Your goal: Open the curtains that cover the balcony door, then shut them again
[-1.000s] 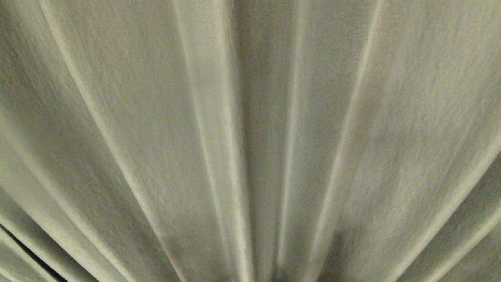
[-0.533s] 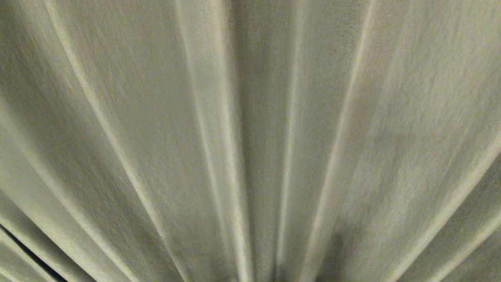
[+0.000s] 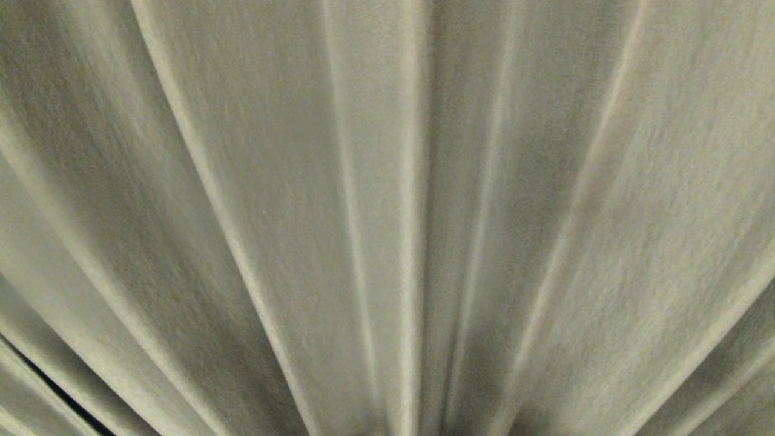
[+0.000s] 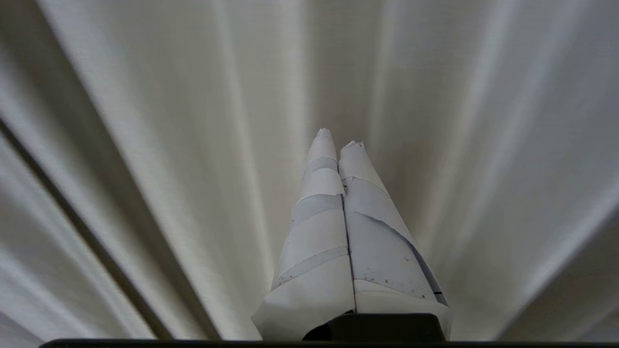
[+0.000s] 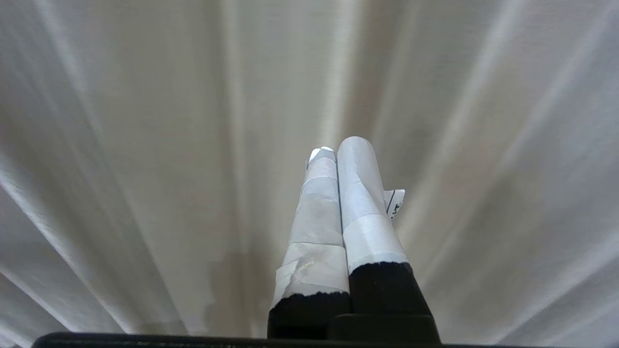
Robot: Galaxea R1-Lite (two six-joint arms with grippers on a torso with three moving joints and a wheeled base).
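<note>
Shifted toward the right of the head view since a moment ago, every fold has slid across together, which reads as the camera turning or the base driving, not the cloth moving. The curtains (image 3: pixel 290 200) fill the whole head view, hanging close in front of the robot, and neither arm shows there. A thin dark slit (image 3: pixel 57 387) shows between 2 folds at the lower left; what lies behind it cannot be told, and the balcony door itself is hidden in all 3 views.

The left gripper (image 4: pixel 336 137) points straight at the cloth, its 2 fingers wrapped in pale tape and pressed together with nothing between them. The right gripper (image 5: pixel 338 147) points at the cloth too, its taped fingers (image 5: pixel 360 193) likewise pressed together and empty, a small paper tag (image 5: pixel 394 203) sticking out beside them. Whether either tip touches the fabric cannot be told.

The cloth is cream-white with a fine woven grain and a matte face. Long soft pleats run top to bottom, each a rounded ridge with a shaded hollow beside it, fanning outward toward the top of each view. It looks thin, light and limp, so it will likely give way and bunch instead of pushing back, and a smooth taped finger may slip on a single layer. A good hold is probably the raised ridge of a pleat, or a panel's free edge, pinched through doubled fabric, then drawn sideways gently.
</note>
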